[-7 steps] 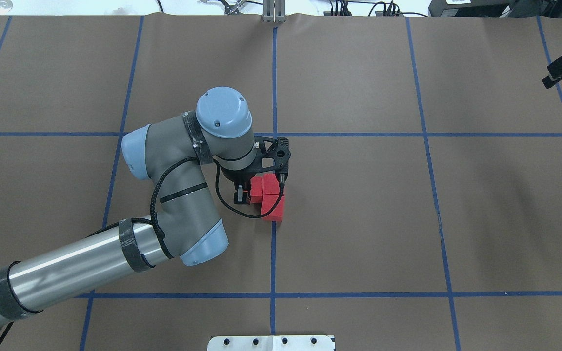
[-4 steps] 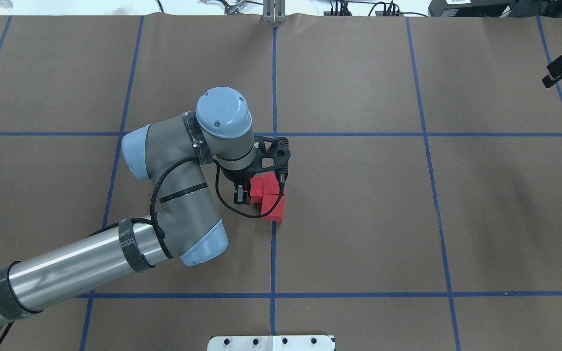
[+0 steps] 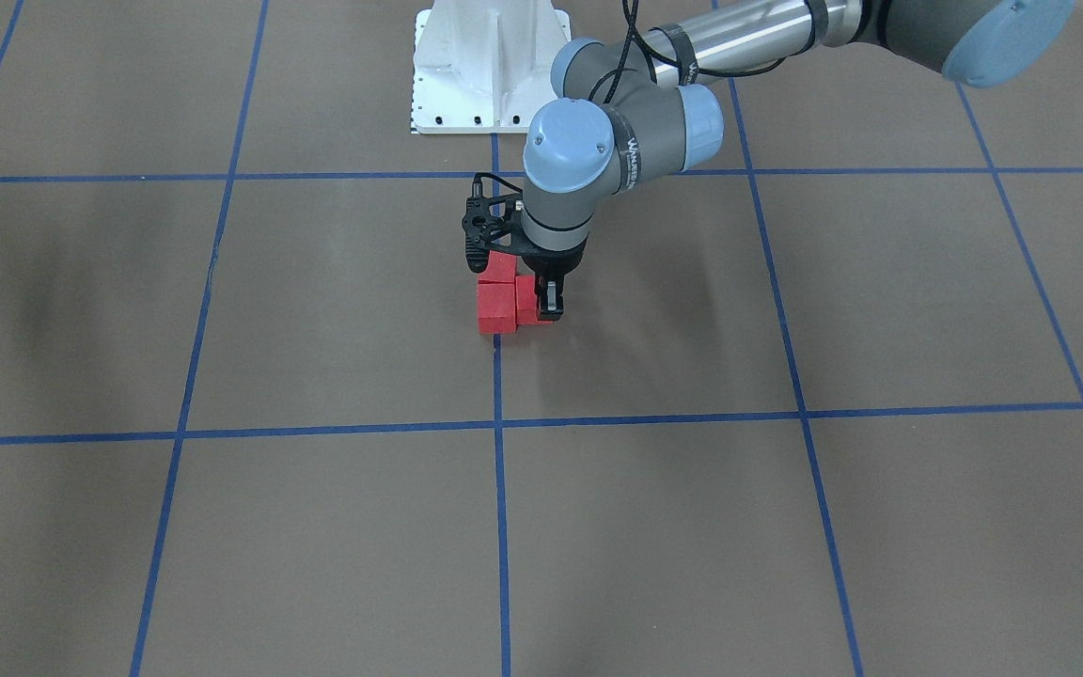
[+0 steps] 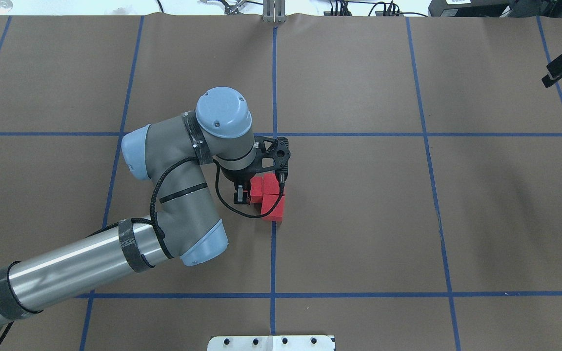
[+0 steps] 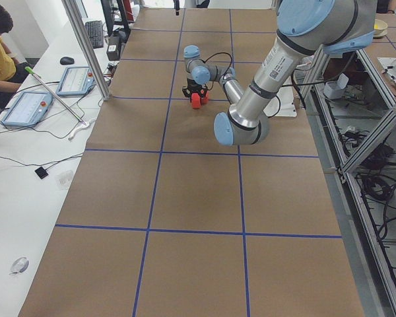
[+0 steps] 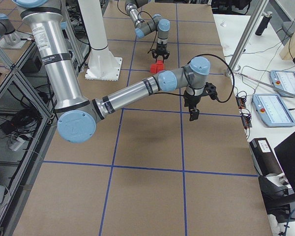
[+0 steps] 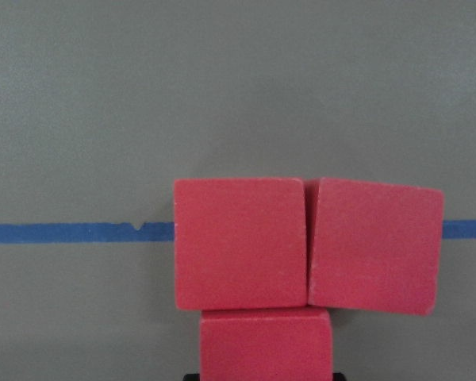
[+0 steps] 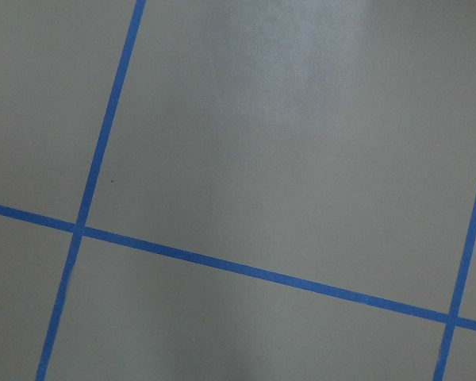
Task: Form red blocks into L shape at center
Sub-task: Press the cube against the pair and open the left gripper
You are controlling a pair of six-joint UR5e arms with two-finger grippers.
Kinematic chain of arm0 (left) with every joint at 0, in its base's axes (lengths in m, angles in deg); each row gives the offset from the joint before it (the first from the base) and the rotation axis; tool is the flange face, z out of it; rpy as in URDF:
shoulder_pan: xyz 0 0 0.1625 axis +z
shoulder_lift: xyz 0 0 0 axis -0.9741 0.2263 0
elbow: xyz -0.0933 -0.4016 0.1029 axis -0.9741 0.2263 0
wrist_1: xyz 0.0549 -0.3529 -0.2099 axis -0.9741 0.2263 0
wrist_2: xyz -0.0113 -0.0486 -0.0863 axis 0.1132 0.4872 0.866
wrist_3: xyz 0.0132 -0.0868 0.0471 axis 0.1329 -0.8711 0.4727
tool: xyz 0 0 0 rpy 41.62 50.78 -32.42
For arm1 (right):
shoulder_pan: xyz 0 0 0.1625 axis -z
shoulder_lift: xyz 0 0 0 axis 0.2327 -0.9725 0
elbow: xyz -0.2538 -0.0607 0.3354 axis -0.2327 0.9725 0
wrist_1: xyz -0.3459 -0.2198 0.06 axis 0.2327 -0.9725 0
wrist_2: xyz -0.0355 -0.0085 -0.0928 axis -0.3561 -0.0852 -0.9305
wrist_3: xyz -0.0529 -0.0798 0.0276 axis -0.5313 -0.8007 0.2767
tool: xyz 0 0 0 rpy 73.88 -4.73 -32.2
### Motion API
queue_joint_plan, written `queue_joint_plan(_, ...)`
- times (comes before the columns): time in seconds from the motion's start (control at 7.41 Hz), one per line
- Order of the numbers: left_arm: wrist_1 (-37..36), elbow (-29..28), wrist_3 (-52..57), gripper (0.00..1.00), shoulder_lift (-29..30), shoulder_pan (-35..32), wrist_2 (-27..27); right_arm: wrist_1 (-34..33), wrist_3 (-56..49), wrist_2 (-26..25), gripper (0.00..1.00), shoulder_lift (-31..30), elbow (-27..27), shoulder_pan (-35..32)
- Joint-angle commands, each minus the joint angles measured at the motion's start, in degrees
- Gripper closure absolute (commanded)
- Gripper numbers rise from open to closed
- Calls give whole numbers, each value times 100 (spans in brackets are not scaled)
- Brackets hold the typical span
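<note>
Red blocks (image 4: 271, 196) sit bunched at the center (image 4: 310, 214) of the table (image 4: 481, 219), all 3 touching in a rough L. Two lie in a row on the blue tape line (image 4: 272, 253); the third block (image 4: 256, 189) is off the line on the robot's L, butted against the farther of the two. L hand (image 4: 247, 194) is down at that third block, fingers low beside it; can't tell from any view whether it's clamped on the block or loose around it. R hand (image 6: 192, 115) hangs well apart over bare table, nothing seen in it, open vs closed can't tell. Looks like the last placement, so task prob. nearly done. L wrist cam shows flaws: end block (image 7: 375, 244) on the line is twisted a bit, w/ a thin wedge gap to the corner block (image 7: 239, 242), & the third block sits slightly offset from the corner's edge. To finish well: spread fingers only a little, lift straight up, no sideways drift; cubes look light & would prob. slide at a touch. If tidying, nudge gently, square-on.
</note>
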Motion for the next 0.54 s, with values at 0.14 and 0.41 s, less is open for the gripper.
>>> queue_joint_plan(0.14,0,0,-141,1,-9,0,-26,0,0,0,0,0,0,0)
queue_joint_plan(0.41,-9,9,-291,0,-27,0,-26,0,0,0,0,0,0,0)
